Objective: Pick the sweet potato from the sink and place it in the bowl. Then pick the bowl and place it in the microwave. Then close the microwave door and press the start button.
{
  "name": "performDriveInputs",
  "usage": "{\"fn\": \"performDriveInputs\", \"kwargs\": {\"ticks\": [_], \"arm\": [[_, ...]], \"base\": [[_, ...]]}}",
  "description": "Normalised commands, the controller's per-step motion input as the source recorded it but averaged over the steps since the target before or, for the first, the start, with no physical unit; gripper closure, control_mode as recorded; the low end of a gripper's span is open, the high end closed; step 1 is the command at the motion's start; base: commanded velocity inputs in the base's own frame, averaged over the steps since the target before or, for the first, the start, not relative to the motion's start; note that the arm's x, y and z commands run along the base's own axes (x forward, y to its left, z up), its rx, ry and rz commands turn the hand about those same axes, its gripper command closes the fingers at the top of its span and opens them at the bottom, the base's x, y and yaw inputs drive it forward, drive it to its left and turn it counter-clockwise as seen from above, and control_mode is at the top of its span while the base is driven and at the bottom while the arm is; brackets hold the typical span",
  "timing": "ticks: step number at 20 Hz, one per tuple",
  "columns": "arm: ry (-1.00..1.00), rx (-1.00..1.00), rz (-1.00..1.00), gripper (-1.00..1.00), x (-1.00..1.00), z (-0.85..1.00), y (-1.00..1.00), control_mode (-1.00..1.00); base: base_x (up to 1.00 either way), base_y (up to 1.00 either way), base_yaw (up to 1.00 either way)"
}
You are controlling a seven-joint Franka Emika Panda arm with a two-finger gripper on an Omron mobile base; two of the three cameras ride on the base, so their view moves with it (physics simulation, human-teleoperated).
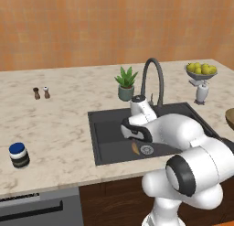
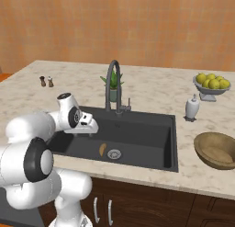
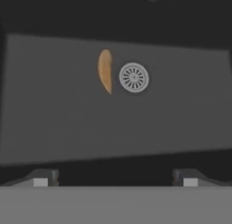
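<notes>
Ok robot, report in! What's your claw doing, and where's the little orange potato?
Gripper open, above the black sink basin. Small orange-brown sweet potato on the basin floor beside the round metal drain. Nothing in the way.

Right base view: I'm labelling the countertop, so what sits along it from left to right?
Brown shaker → white-topped shaker → potted plant → white dispenser bottle → bowl of yellow fruit.
</notes>
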Motion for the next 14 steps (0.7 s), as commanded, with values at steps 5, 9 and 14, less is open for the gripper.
{"fn": "performDriveInputs", "kwargs": {"ticks": [5,9,14], "arm": [[-0.17,0.00,-0.14,-1.00,0.00,-0.49,-0.17,-1.00],[-0.16,0.00,-0.11,-1.00,0.00,-0.47,-0.02,-1.00],[0.00,0.00,-0.01,-1.00,0.19,-0.19,0.01,-1.00]], "base": [[0.00,0.00,0.00],[0.00,0.00,0.00],[0.00,0.00,0.00]]}}
